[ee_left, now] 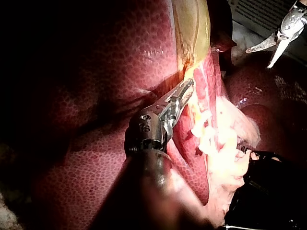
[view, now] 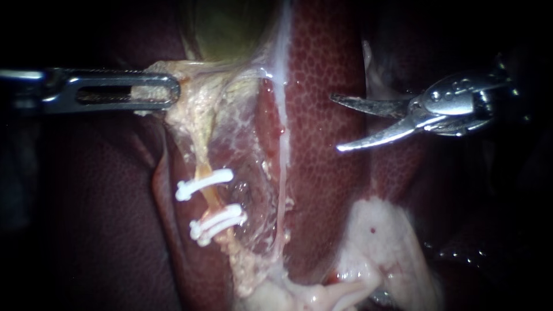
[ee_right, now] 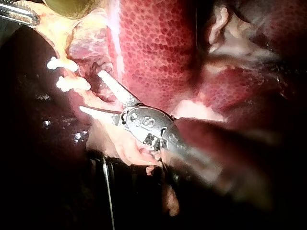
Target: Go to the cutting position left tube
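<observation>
Two instruments show. The left instrument [view: 166,91], upper left, grips pale tissue [view: 151,72] under the gallbladder [view: 224,29]. The right instrument [view: 337,122], centre right, holds its blades wide over the liver [view: 322,63]. The tube [view: 209,199], lower left of centre, carries three clips [view: 204,183]: one above, two together below.

Showing deep red with fine honeycomb mottling across the liver [view: 322,75]. Glowing olive-green on the gallbladder [view: 224,29] against the liver. Gleaming white on the clips [view: 204,184] beside the liver, tan-orange on the tube [view: 208,198]. Paling to cream on the frayed tissue [view: 199,109] along the liver. Glinting silver-grey on the left instrument [view: 171,92] and right instrument [view: 337,122].
</observation>
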Controlling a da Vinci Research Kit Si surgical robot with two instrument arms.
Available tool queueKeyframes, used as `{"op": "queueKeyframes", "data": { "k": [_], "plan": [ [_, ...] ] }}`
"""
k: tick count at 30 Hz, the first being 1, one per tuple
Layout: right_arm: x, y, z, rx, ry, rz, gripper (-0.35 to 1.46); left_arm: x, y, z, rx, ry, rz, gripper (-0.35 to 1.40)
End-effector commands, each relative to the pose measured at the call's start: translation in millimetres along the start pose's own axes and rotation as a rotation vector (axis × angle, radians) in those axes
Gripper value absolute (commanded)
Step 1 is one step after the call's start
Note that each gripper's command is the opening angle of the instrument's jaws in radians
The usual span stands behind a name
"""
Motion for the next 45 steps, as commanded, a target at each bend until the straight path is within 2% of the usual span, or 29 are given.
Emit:
{"op": "queueKeyframes", "data": {
  "k": [1,5,8,19,25,28,35,45],
  "plan": [
    [-0.2,-0.1,0.2,0.003,0.000,-0.002,1.43,0.0,0.0,0.0,-0.001,0.000,0.000,-0.35],
    [-1.5,-0.2,1.6,0.017,-0.013,-0.010,1.43,0.0,0.0,0.0,-0.001,0.000,0.000,-0.35],
    [-3.0,-0.4,3.6,0.030,-0.026,-0.013,1.43,0.0,0.0,0.0,-0.001,0.000,0.000,-0.35],
    [-10.6,-1.8,13.3,0.115,-0.078,0.051,1.43,0.0,0.1,-0.1,0.000,0.000,0.000,-0.35],
    [-13.9,-2.5,16.8,0.154,-0.088,0.080,1.43,0.0,0.1,-0.2,0.000,0.000,0.000,-0.35],
    [-14.6,-2.8,18.0,0.175,-0.087,0.092,1.43,0.0,0.1,-0.2,0.000,0.000,0.000,-0.35],
    [-15.3,-3.5,19.8,0.199,-0.088,0.107,1.43,0.0,0.1,-0.2,0.000,0.000,0.000,-0.35],
    [-15.0,-3.8,20.7,0.214,-0.088,0.113,1.43,0.0,0.0,-0.2,0.000,0.000,0.000,-0.35]
  ]
}}
